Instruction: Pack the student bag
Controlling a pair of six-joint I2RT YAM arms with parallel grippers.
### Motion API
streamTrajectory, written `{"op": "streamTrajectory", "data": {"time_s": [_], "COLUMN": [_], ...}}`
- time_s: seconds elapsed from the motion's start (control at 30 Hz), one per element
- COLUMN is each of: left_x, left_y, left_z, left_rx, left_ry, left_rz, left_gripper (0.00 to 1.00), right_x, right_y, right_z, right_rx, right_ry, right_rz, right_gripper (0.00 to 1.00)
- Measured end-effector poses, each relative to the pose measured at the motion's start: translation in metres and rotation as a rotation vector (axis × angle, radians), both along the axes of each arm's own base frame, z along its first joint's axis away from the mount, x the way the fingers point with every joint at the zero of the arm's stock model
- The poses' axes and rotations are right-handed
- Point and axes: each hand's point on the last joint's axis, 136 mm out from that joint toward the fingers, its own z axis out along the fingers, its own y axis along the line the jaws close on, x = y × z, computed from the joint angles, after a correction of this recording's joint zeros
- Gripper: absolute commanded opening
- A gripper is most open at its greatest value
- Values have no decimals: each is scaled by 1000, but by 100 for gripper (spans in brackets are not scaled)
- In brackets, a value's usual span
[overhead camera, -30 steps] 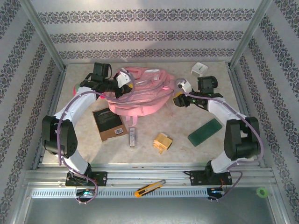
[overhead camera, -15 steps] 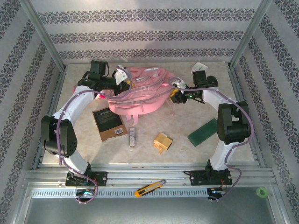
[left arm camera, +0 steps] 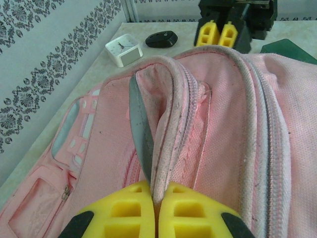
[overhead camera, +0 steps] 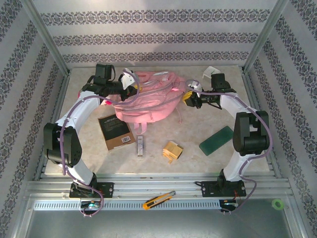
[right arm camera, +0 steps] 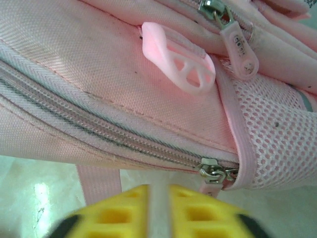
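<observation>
- Nearest the rail, well short of both grippers, a yellow utility knife [overhead camera: 158, 199] lies where it lay a second ago.
- Between the arm bases and the grippers, a brown book [overhead camera: 115, 130], a white bar [overhead camera: 140, 146], a yellow block [overhead camera: 172, 151] and a green case [overhead camera: 217, 140] have not moved.
- The student bag [overhead camera: 148, 101] lies at the far middle of the table, stretched between the two grippers.
- The left gripper [left arm camera: 156, 198] stays clamped on the piped edge of the bag's opening, at the bag's left end.
- The right gripper [right arm camera: 158, 198] has swung farther back and in against the bag's right side over the past second.
- A zipper slider [right arm camera: 213, 171] sits just ahead of its fingertips. The fingers stand nearly together with a narrow slit between them, and whether they pinch anything cannot be told.
- Beyond the right gripper, a white clock [left arm camera: 124, 49] sits near the far wall.
</observation>
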Motion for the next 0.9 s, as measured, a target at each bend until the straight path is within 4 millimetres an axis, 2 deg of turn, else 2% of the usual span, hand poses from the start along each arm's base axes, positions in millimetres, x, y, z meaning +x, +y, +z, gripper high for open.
{"op": "streamTrajectory", "data": {"time_s": [0.23,0.4,0.47,0.63,0.7,0.9], "left_x": [0,0,-1,-2,0,10], "left_y": [0,-1,-1,-2,-1,1], "left_z": [0,1,1,2,3,3], "left_rx": [-1,-7,-12,-21,-20,4], "left_ry": [-2,3,6,15,10,-24], "left_rz": [0,0,-3,-5,1,52], "left_gripper": [0,0,0,0,0,0], "right_x": [16,24,27,34,34,22], "right_y": [-2,-2,-2,-2,-3,-5], "right_z": [-9,-17,-18,-19,-18,-14], "right_rx": [2,1,1,0,1,-7], "right_ry": [69,96,97,97,101,98], "right_rz": [-49,-61,-62,-74,-78,-92], "right_gripper": [49,48,42,10,2,0]}}
